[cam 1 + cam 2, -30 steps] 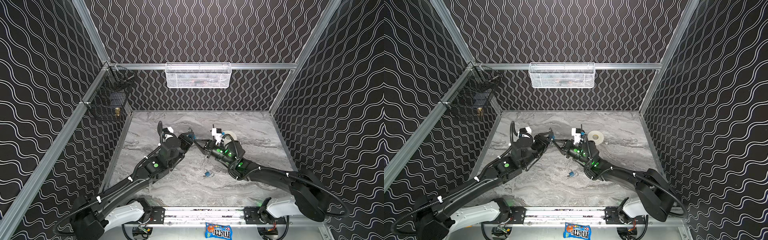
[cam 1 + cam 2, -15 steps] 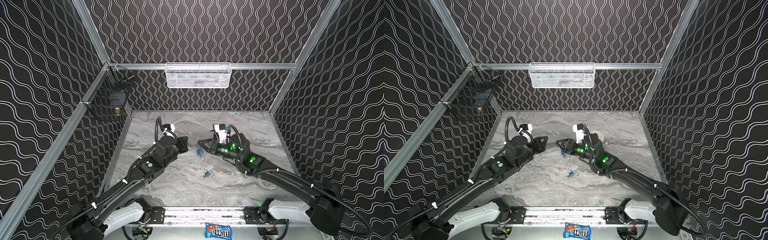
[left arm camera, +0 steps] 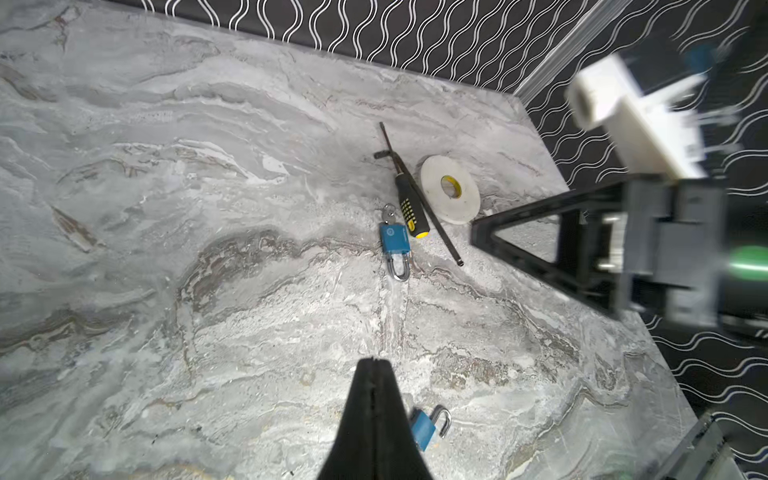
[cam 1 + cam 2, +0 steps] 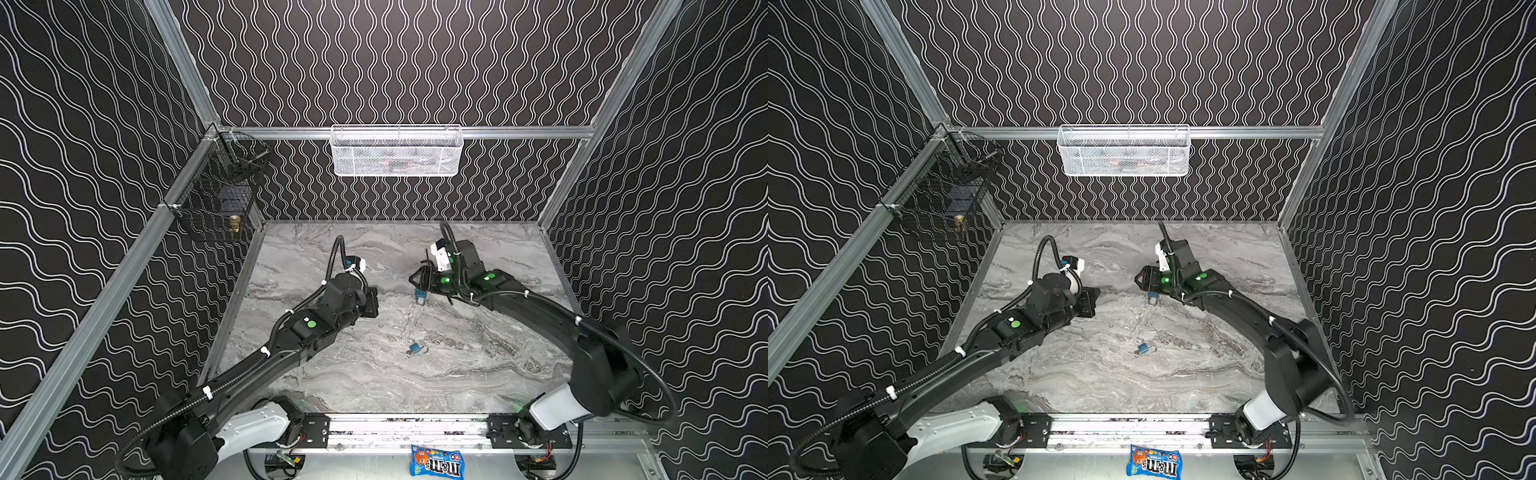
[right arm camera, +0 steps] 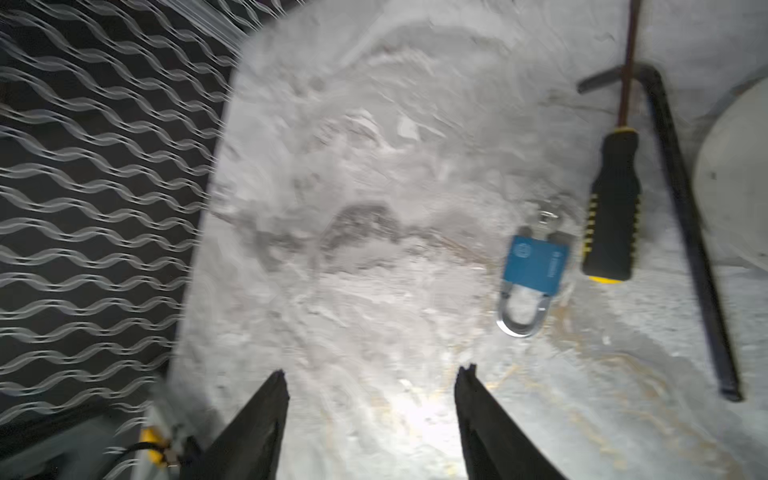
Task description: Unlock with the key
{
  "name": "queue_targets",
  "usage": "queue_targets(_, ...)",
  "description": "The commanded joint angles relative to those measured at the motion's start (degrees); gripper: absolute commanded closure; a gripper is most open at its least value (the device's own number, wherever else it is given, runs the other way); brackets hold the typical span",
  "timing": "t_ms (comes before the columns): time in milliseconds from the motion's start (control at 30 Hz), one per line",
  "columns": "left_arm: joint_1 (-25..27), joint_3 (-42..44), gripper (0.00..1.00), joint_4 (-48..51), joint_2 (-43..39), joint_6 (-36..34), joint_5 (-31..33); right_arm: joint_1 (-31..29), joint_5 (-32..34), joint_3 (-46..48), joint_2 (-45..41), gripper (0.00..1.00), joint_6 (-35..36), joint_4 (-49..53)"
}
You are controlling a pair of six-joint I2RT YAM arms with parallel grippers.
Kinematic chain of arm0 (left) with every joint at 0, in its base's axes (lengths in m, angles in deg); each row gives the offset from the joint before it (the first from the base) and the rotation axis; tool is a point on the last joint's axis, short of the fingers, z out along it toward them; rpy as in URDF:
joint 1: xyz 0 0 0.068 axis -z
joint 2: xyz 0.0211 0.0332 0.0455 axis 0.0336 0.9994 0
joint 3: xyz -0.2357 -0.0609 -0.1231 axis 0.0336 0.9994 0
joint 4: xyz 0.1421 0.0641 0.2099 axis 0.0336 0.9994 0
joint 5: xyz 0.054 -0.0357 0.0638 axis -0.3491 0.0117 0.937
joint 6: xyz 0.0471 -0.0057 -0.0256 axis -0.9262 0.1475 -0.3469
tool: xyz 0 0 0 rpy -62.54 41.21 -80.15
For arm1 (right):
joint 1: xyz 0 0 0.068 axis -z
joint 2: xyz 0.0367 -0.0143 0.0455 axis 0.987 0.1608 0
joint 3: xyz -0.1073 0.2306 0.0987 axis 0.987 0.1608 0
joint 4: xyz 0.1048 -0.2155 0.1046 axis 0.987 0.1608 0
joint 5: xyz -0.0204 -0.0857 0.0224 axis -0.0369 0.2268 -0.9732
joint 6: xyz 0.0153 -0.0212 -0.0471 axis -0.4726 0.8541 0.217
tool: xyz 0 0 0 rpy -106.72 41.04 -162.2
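While the left gripper is closed on nothing, the right gripper hangs open and empty. The key sticks out of the padlock lying just beside the screwdriver; the other padlock lies well apart.

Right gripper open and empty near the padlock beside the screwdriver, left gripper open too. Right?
No. The left gripper is shut, jaws pressed together on nothing, as the left wrist view shows. The rest stands: the right gripper is open and empty, near the padlock beside the screwdriver.
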Motion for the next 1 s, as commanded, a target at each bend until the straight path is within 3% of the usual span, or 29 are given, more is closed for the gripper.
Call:
queue_targets(0,-0.2,0.6,1.0,-0.4,0.2,2.3,0.4,0.5,3.1,-2.7,4.5,0.33,4.4,4.9)
queue_targets(300,-1.0,2.2,0.91,0.5,2.3,7.6,1.5,0.6,9.6,-11.5,19.5,0.23,1.0,7.9)
queue_targets(567,-3.0,3.5,0.85,-0.9,3.6,7.5,0.2,-0.2,14.0,-13.8,25.1,0.21,0.3,7.6)
queue_targets(733,-5.0,4.7,0.73,-1.7,3.5,8.1,-1.0,-1.1,11.7,-17.2,28.8,0.2,2.4,7.4)
queue_targets(967,-7.2,4.5,0.68,1.6,2.2,7.2,-2.2,-7.4,7.2,-21.8,31.8,0.21,9.3,10.3)
